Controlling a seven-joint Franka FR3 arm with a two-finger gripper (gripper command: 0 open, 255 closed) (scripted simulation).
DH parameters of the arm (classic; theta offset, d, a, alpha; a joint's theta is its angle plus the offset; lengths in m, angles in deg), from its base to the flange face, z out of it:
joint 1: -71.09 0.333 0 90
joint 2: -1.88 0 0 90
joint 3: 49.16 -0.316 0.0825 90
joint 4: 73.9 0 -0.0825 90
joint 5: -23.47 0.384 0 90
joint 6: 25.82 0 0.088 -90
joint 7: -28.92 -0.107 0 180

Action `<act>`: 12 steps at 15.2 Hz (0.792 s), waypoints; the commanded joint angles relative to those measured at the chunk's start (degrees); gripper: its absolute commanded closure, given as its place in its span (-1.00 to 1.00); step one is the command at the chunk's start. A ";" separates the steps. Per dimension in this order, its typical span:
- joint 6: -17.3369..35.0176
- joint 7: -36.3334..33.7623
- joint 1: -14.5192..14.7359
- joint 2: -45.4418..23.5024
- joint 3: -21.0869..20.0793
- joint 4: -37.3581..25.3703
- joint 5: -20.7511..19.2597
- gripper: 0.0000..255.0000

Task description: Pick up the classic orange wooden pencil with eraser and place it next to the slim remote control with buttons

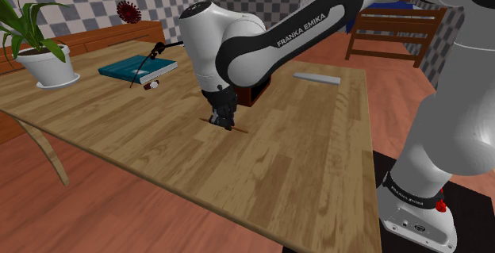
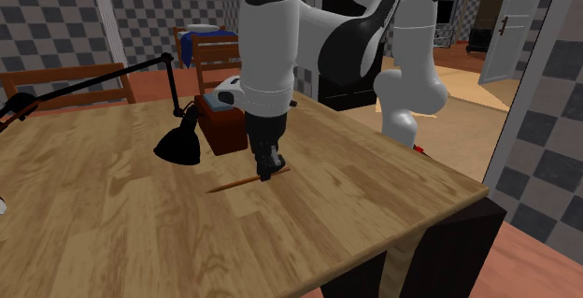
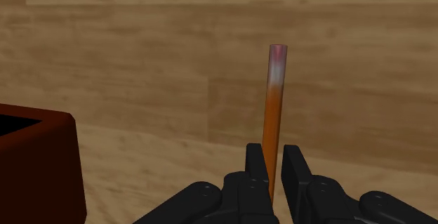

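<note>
In the shoulder view, bare tabletop (image 1: 262, 172) runs from the gripper (image 1: 223, 120) to the near edge at six o'clock. The jaws are pinched narrowly on the orange pencil (image 3: 274, 110), low on the wood. The grey remote (image 1: 316, 78) lies at two o'clock, near the far edge.

We look down over the tabletop (image 1: 317, 156) in the shoulder view from beside and a little behind the stand (image 1: 476, 208), facing up and to that view's left along the arm (image 1: 278, 41). The second exterior view puts us across the tabletop, nearer and lower, facing back at the arm, and both views share the pencil (image 2: 238, 185), the dark box (image 2: 224, 128) and the desk lamp (image 2: 179, 145). The wrist view sits close above the wood, looking along the fingers (image 3: 256, 163)
</note>
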 commanded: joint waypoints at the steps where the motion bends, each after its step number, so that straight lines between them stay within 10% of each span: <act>1: -0.68 0.25 -0.02 0.25 -0.01 -0.42 0.20 1.00; 12: -8.31 2.64 -0.07 2.73 -0.16 -6.07 1.91 1.00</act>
